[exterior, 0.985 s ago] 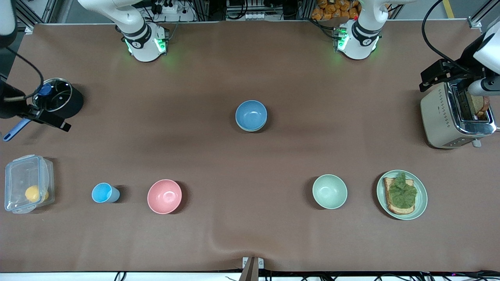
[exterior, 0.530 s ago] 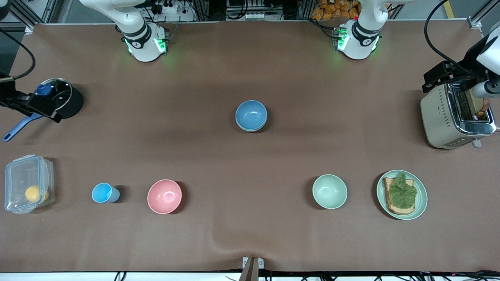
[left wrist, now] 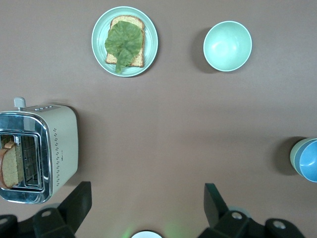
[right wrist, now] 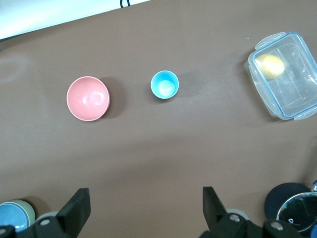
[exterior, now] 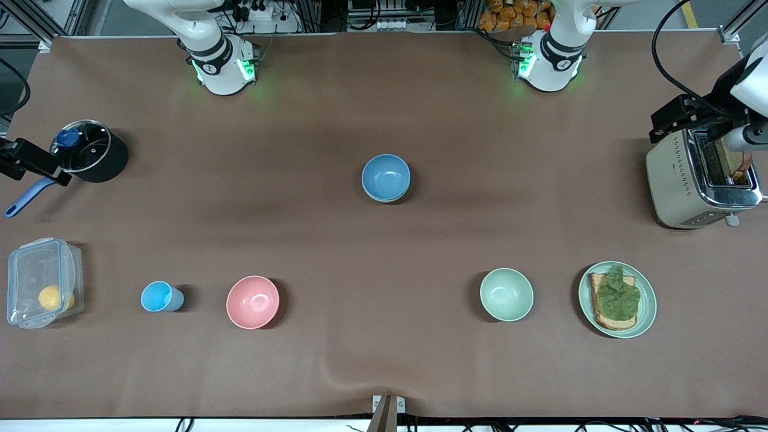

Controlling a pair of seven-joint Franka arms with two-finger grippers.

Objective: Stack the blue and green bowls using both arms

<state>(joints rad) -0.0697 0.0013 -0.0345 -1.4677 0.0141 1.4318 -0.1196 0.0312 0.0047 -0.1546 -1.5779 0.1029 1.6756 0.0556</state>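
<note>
The blue bowl [exterior: 386,176] sits mid-table, nested inside the sage green bowl, whose rim shows under it in the left wrist view [left wrist: 295,154] and the right wrist view [right wrist: 26,208]. My left gripper [left wrist: 146,192] is open and empty, held high over the toaster's end of the table; its hand shows in the front view [exterior: 684,114]. My right gripper [right wrist: 146,196] is open and empty, high over the pot's end of the table; its hand shows at the front view's edge [exterior: 27,161]. Both are far from the bowls.
A paler mint bowl [exterior: 506,294] and a plate [exterior: 647,315] with toast and lettuce lie nearer the front camera. A toaster [exterior: 672,174] stands at the left arm's end. A pink bowl [exterior: 252,302], light-blue cup [exterior: 157,296], clear box [exterior: 36,282] and black pot [exterior: 96,153] are toward the right arm's end.
My right hand has drawn away from over the pot toward the table's end. My left hand has shifted only slightly. The bowls have not moved.
</note>
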